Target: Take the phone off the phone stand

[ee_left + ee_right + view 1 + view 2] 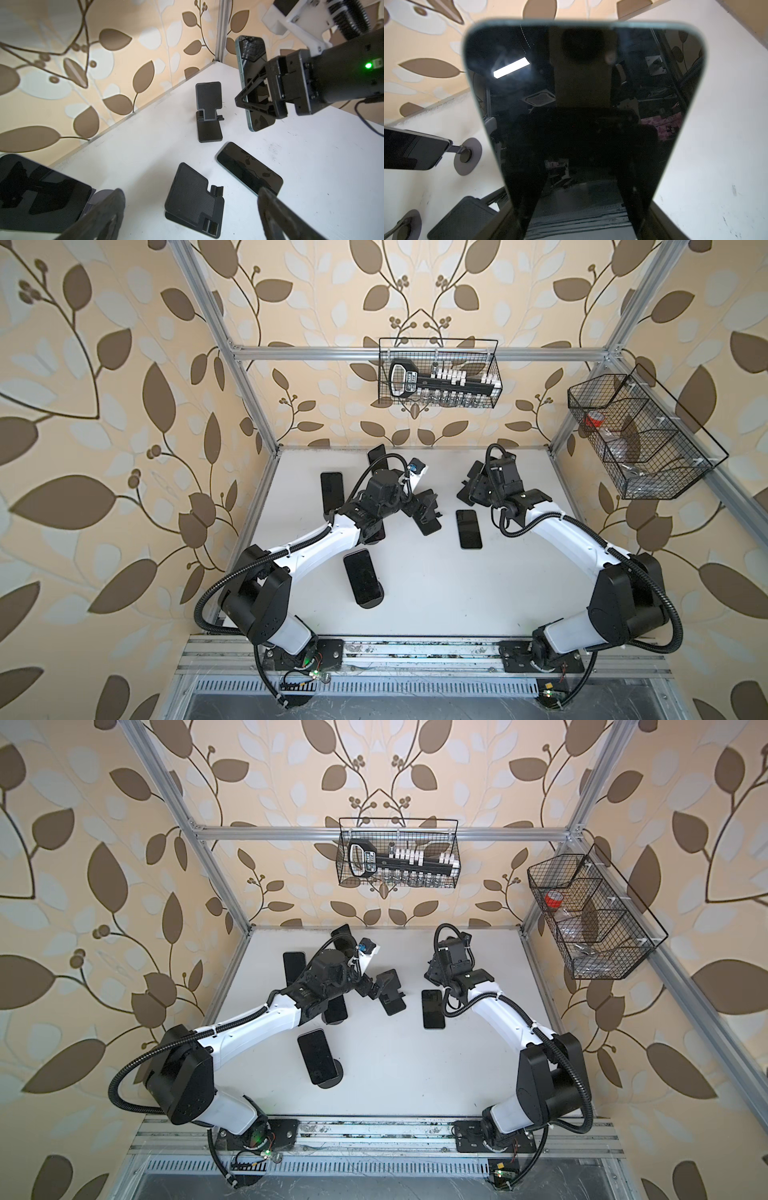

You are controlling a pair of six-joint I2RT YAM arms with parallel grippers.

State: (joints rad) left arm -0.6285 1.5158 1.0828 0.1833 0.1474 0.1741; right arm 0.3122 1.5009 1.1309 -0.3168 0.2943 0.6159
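Note:
My right gripper [581, 220] is shut on the edges of a teal-rimmed phone [583, 93] with a black screen. In the left wrist view that phone [254, 52] hangs upright above the table, clear of an empty black folding phone stand [208, 112] beside it. In both top views the right gripper [473, 485] [434, 969] is at the back right of the table. My left gripper [191, 192] [424, 510] stands wide open above a second empty folding stand [195, 199] [428, 522], with nothing between its fingers [276, 216].
A phone [469, 529] [249, 170] lies flat on the white table [436, 593] between the arms. Another phone [363, 578] sits on a round-based stand at front left, with more phones [332, 489] behind the left arm. Wire baskets [440, 373] [640, 439] hang on the frame.

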